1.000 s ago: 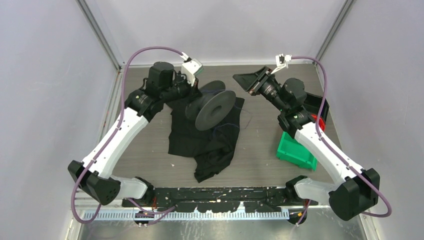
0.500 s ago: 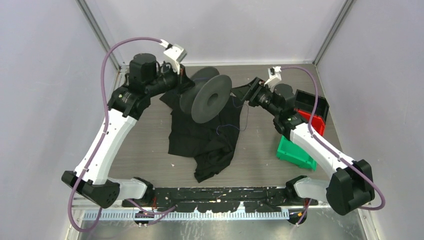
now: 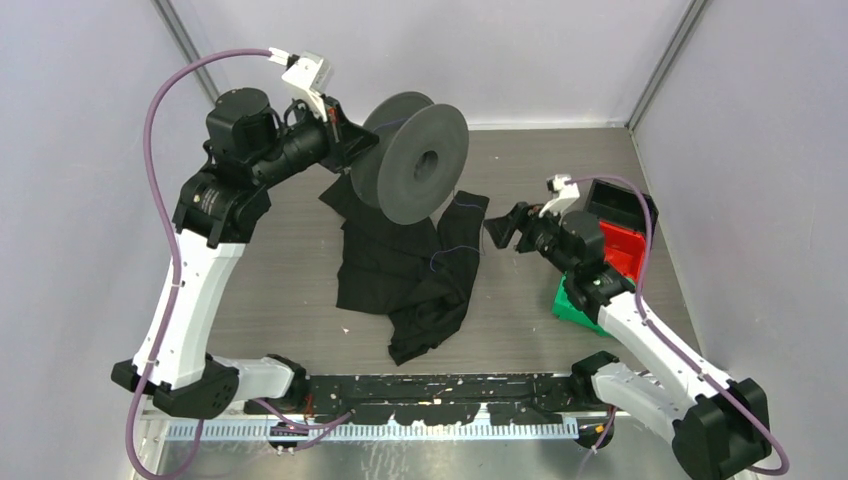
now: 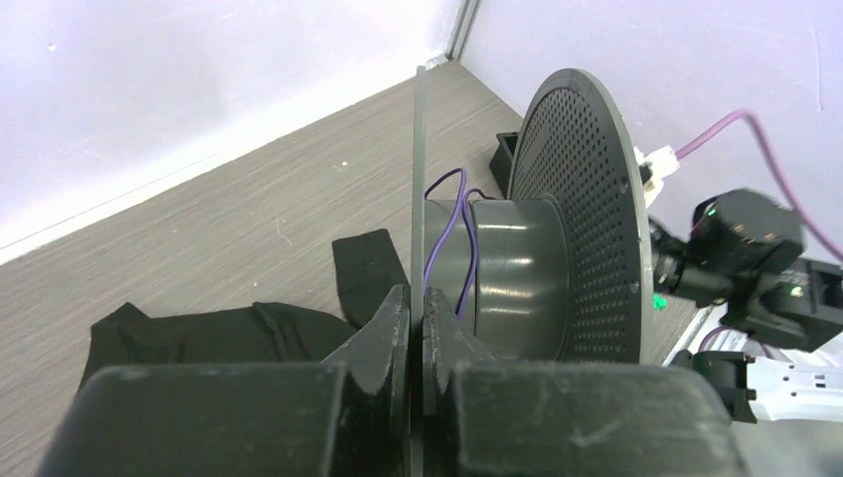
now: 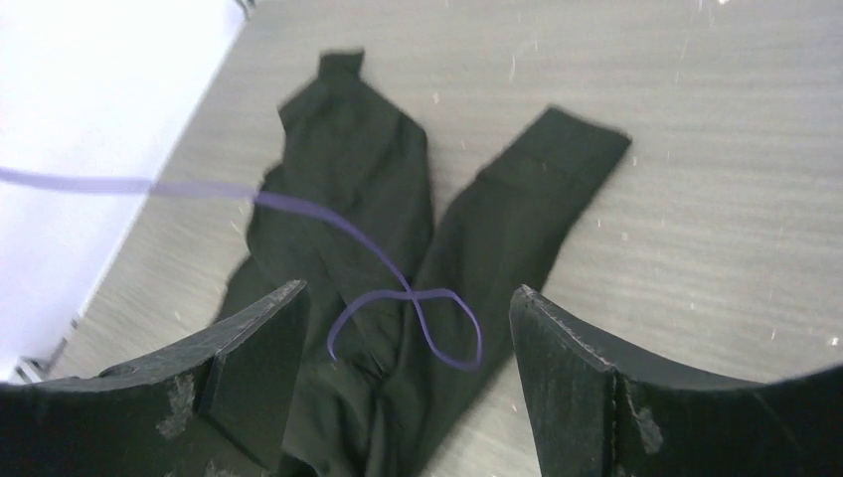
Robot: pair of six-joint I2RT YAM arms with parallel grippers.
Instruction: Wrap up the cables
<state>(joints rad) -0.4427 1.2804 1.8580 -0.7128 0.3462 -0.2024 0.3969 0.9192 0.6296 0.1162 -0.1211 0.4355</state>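
Top external: nearest the arm bases, around 6 o'clock, black cloth (image 3: 400, 285) lies crumpled on the desk (image 3: 280, 290), running up toward centre. At 4 o'clock a green bin (image 3: 578, 306) sits just beside a red bin (image 3: 622, 250), off to the side and not part of this step as far as I can judge. Right claw (image 3: 505, 228) hovers at about 3 o'clock, low over the cloth's right edge; the right wrist view shows the jaws spread wide with nothing between them, so it's open and empty. The cable (image 5: 298, 206), a thin purple wire, hangs loose in the air just in front of that claw, forming a small loop, then rises away toward 10 o'clock in the wrist view. Likely the claw is placed there to pick up or guide the slack. Farther back, 12 o'clock, the left claw (image 4: 416, 318) is clamped shut on the thin edge of one flange of the grey spool (image 3: 420, 160), holding it lifted off the desk, axle roughly level, so the hub stays clear for winding. Left wrist view shows only a strand or two of cable on the hub, so wrapping looks barely begun. No brand, label or readable writing on anything; the far flange is just perforated.
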